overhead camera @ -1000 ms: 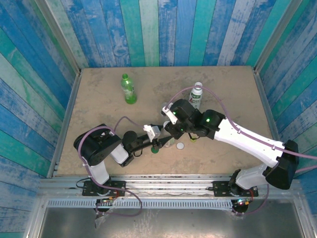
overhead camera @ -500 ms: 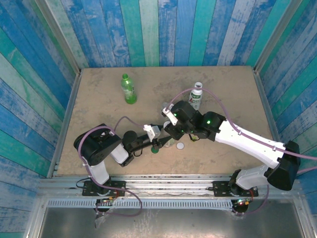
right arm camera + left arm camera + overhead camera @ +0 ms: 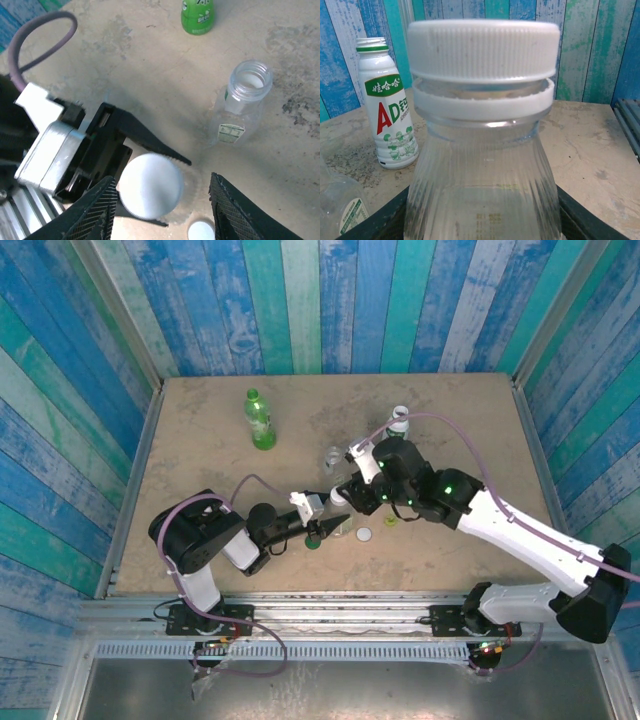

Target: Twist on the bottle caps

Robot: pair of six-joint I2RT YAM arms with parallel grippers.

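The left gripper is clamped on the clear bottle at lower centre, with the white cap seated on it. The right gripper fingers are apart, straddling the cap.

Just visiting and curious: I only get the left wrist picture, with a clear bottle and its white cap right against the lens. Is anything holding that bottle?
Observer: Yes, the left claw is clamped on the clear bottle, below its white cap.
Operator: And the other arm?
Observer: The right claw hangs open over that cap, not gripping it.
Operator: Anything lying loose nearby?
Observer: A loose white cap lies on the table close to the held bottle.
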